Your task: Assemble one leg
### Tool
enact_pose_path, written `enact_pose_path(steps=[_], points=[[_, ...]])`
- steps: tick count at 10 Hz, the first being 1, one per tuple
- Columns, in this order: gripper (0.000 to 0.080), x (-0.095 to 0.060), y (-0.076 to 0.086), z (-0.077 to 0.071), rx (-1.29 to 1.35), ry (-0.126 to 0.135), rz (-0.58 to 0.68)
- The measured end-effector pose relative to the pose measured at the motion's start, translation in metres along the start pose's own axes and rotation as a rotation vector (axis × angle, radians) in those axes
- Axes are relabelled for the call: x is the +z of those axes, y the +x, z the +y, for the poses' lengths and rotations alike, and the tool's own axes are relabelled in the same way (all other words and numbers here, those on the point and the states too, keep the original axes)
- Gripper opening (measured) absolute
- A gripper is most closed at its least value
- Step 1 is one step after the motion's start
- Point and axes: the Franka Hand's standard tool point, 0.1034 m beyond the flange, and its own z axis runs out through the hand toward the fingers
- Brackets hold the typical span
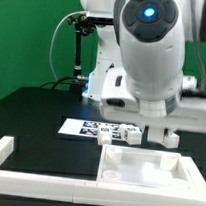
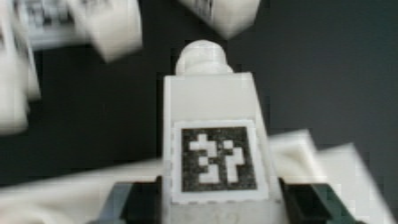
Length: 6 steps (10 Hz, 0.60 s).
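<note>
In the wrist view a white leg (image 2: 217,100) with a rounded tip and a black-and-white tag on its face sits between my gripper's (image 2: 217,203) dark fingers (image 2: 139,197); the jaws press on both its sides. In the exterior view the gripper (image 1: 161,136) hangs low over the white square tabletop part (image 1: 141,172) at the front; the held leg shows there as a white block between the fingers. The tabletop also shows as blurred white under the leg in the wrist view (image 2: 342,172). Three more white legs (image 1: 110,138) stand beside the tabletop's far edge.
The marker board (image 1: 89,128) lies on the black table behind the tabletop. A white U-shaped fence (image 1: 9,156) runs along the front and the exterior view's left and right. Blurred white parts (image 2: 63,35) lie beyond the leg's tip in the wrist view.
</note>
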Motion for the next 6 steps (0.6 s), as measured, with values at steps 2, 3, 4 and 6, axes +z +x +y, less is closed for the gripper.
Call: enact_pose_path(steps=[2,3,4,6], points=[[0.0287,-0.037,0.000,-0.002,-0.020,0.027,0.079],[0.0287,-0.061,0.011,-0.003,-0.037,0.039,0.131],[0.0287,-0.077,0.019,-0.008,-0.044,0.032,0.211],[0.0287,-0.080,0.021,-0.013,-0.042,0.040,0.330]])
